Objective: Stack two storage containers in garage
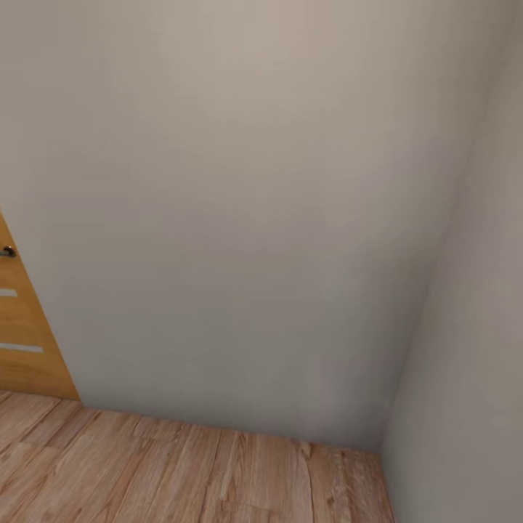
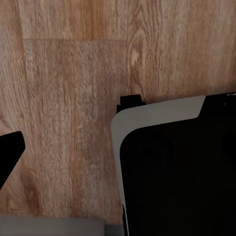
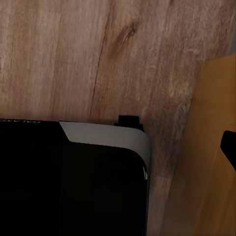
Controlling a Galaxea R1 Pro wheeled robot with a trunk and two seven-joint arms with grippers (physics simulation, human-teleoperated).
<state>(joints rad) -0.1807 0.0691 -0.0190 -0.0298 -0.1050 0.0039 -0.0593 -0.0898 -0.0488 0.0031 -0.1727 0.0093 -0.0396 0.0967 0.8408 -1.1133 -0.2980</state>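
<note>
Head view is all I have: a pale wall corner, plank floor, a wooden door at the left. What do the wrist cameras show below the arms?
Observer: The left wrist view looks down on wood-plank floor beside the robot's black, pale-rimmed base.
Operator: And the right?
Observer: The same base, with an orange-tan wooden panel close beside it, coloured like your door.
Operator: Grippers open?
Observer: Cannot tell. One dark left fingertip shows over the floor, and one right fingertip over the panel.

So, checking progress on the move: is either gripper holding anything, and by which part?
Cannot be told: no container appears, only wood-plank floor and the robot's dark base.
</note>
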